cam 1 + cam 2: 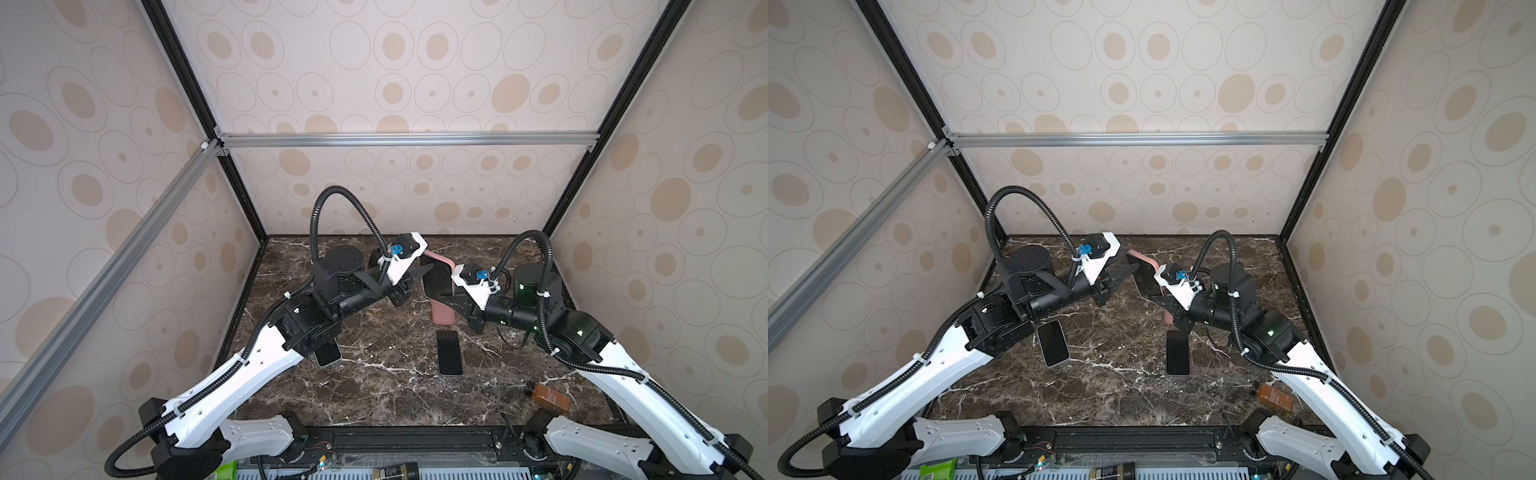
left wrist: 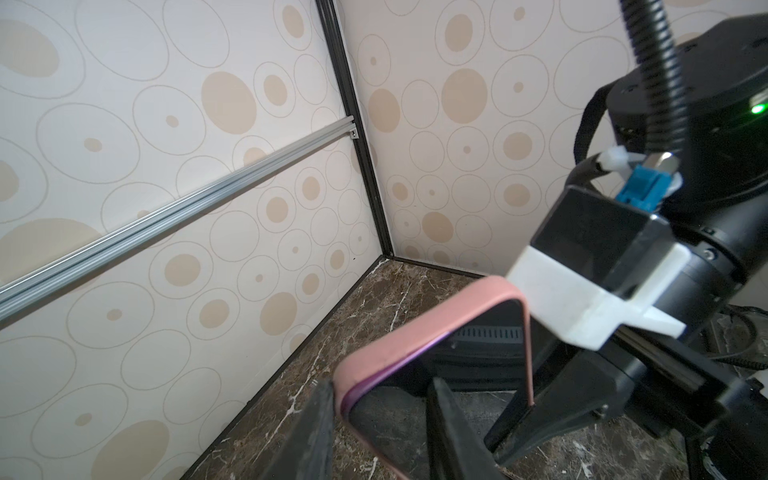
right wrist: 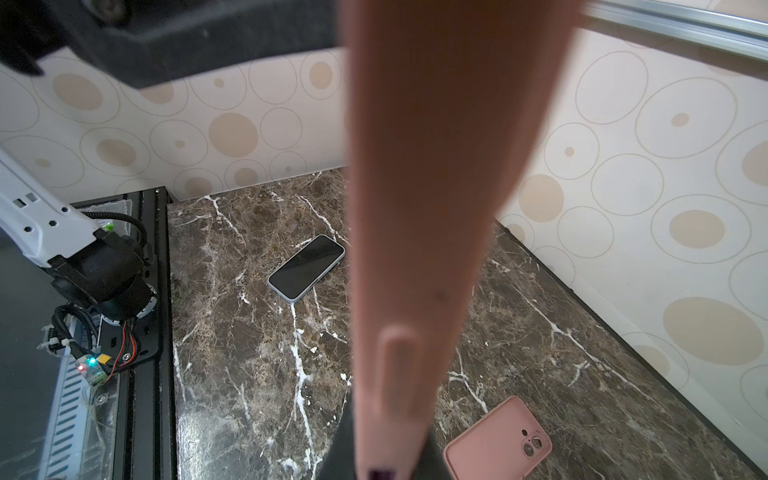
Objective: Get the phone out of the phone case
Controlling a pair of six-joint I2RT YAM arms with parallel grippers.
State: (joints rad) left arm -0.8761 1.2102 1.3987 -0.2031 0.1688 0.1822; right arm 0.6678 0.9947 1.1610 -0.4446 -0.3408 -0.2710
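Up above the veined marble table (image 1: pixel 374 332), the right gripper (image 1: pixel 442 298) clamps a pink phone case (image 2: pixel 415 318), glossy black phone (image 1: pixel 436 276) inside; left gripper (image 2: pixel 380 386) straddles its rounded corner, grip unclear

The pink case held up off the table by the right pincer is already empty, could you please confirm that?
Not quite: the pink case held up off the table by the right pincer is not empty. The left wrist view shows a phone with a dark screen and purple edge seated inside it.
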